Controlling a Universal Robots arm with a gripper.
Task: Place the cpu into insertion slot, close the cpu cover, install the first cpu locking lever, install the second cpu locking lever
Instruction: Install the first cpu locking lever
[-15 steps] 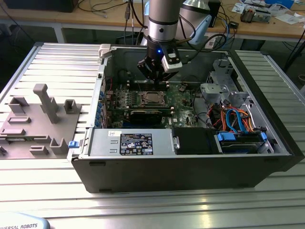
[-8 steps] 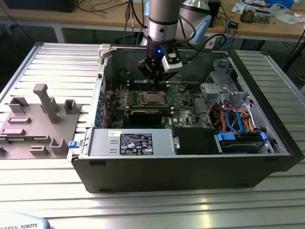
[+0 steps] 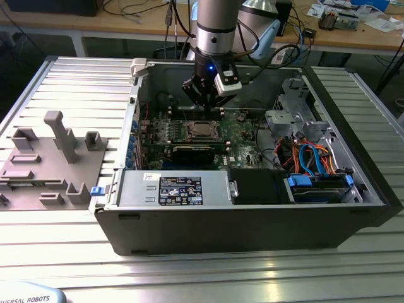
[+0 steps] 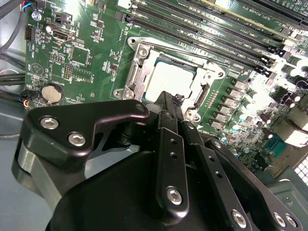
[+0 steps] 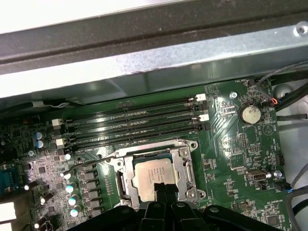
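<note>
Open PC case (image 3: pixel 252 214) on table (image 3: pixel 189 271): gripper (image 4: pixel 167 97), fingers (image 4: pixel 168 144) pinched shut, empty, hovers at cover (image 5: pixel 186 163) edge over seated cpu (image 5: pixel 151 174); lever (image 5: pixel 89 161) looks unlatched, so press wire, not chip.

The exterior view looks down from a raised spot, well back, over the whole open computer case (image 3: pixel 252 214). Both wrist views sit close above the motherboard (image 4: pixel 86 57), angled down past the gripper (image 4: pixel 167 97) from opposite sides. Both show the cpu (image 4: pixel 168 79) and the coin battery (image 5: pixel 250 114).

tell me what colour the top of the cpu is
Plain silver-grey metal; the cpu shows best in the first wrist view.
</note>
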